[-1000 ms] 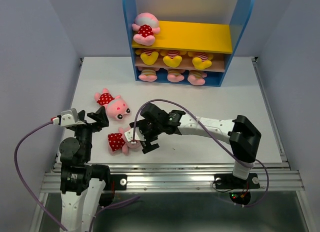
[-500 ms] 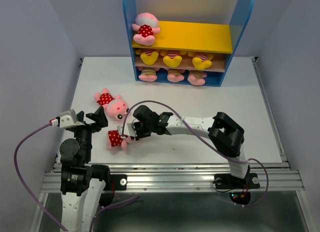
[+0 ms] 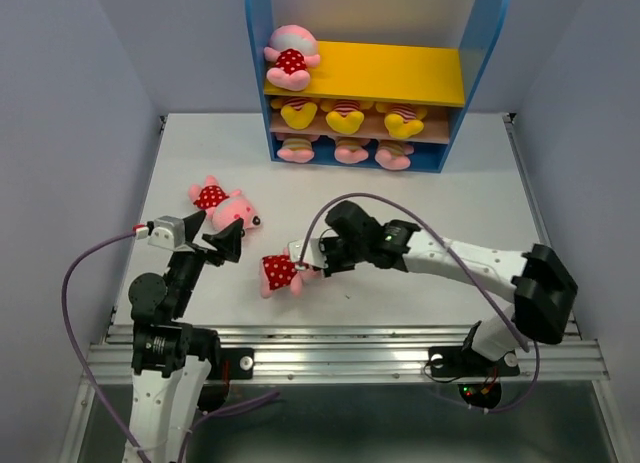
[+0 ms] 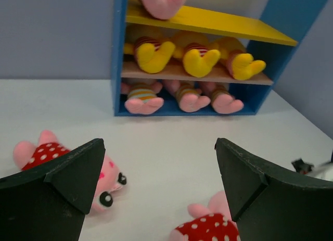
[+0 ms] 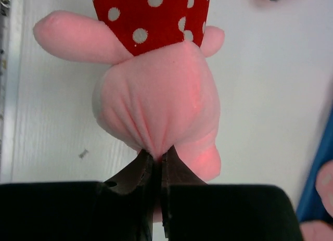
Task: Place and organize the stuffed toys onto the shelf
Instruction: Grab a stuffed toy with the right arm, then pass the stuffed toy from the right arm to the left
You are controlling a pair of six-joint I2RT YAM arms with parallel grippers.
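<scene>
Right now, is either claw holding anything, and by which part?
Right claw is shut on the red-dotted pink pig, pinching a fold of plush on its head. Left claw is open, holding nothing.

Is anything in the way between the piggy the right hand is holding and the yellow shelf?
Nothing visible. Only bare table lies between the held pig and the shelf. Another pig sits at the left end of the yellow board; the rest is free.

Pink pig [image 3: 278, 273] in a red, white-dotted outfit over the white table [image 3: 450, 203], and the second pig [image 3: 228, 211] matches. Shelf [image 3: 256, 63]: blue sides, yellow board, brown board; yellow bears [image 3: 345, 118] wear red stripes, pink pigs [image 3: 351, 153] tan stripes
</scene>
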